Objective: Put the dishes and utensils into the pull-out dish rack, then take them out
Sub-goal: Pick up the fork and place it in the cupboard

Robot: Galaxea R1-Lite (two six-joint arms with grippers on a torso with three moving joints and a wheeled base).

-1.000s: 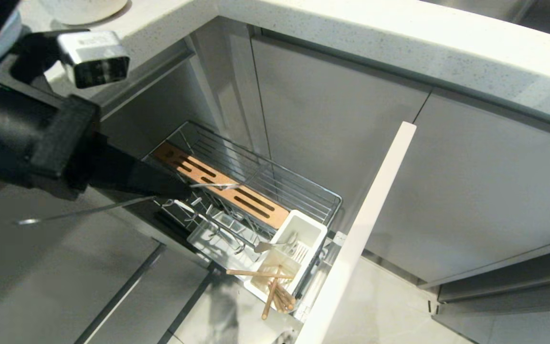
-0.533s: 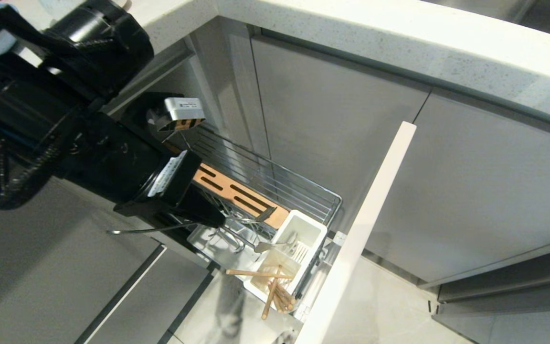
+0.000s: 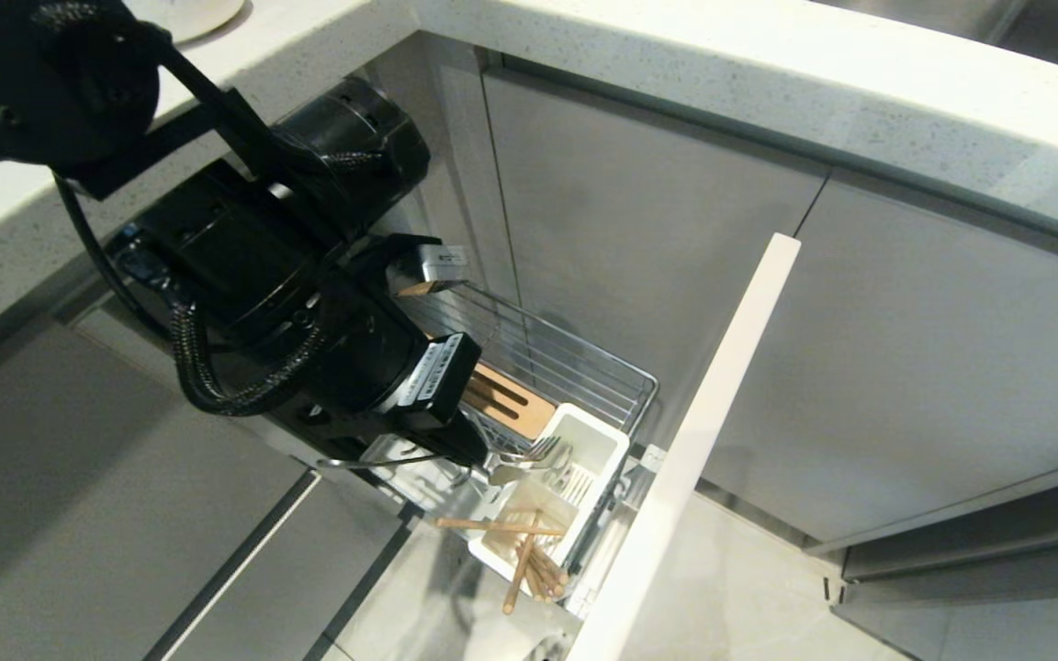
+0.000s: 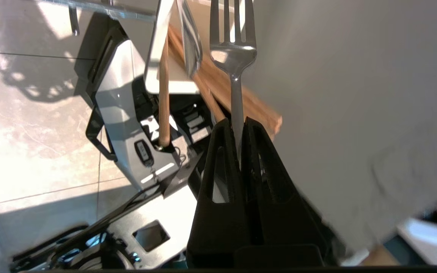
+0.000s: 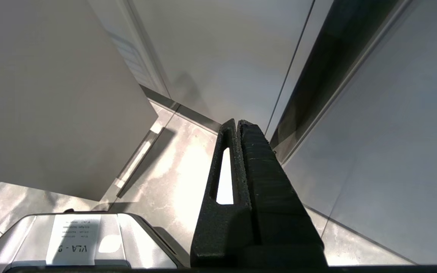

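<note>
Grey cabinet fronts surround the chrome wire pull-out rack (image 3: 584,372). Left gripper (image 4: 237,127) pinches the silver fork (image 4: 233,53) just above the white plastic cup (image 3: 584,450); lower tines-first, clear of the wooden chopsticks (image 3: 524,560).

Corner kitchen cabinetry, as I see it from the head camera.

A pale speckled countertop (image 3: 768,83) runs above flat grey cabinet doors (image 3: 933,367); below me lies a glossy, light marbled tile floor (image 3: 749,606), sunlit in patches.
</note>
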